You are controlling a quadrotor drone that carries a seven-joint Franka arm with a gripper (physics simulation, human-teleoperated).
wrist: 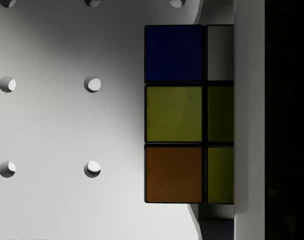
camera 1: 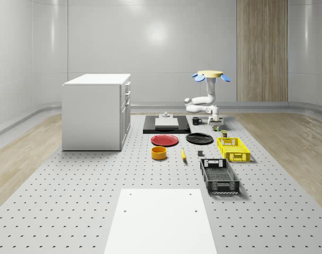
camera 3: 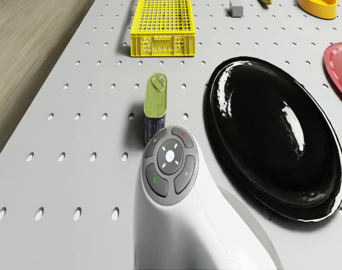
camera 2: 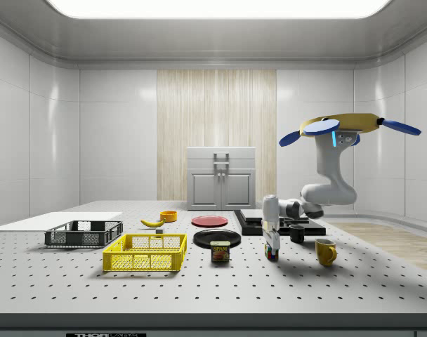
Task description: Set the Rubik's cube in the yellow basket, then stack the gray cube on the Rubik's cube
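— What was seen of the room?
— A perforated gray table point(camera 1: 71, 211), pale walls. The drone point(camera 2: 340, 128) hovered above; the gripper point(camera 2: 271, 247) was lowered onto the Rubik's cube point(wrist: 174, 115), at the yellow basket's point(camera 1: 233, 148) twelve o'clock.
— Its grip?
— It could not be told.

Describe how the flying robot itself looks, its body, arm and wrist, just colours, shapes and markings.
The drone has a flat yellow disc body with blue rotor blades around its rim and a small blue light on the underside. The arm beneath is glossy white with rounded, jointed segments and dark gray bands at the joints. The wrist carries a round gray button pad, with a tiny red mark and a green one. The pincer looks white.
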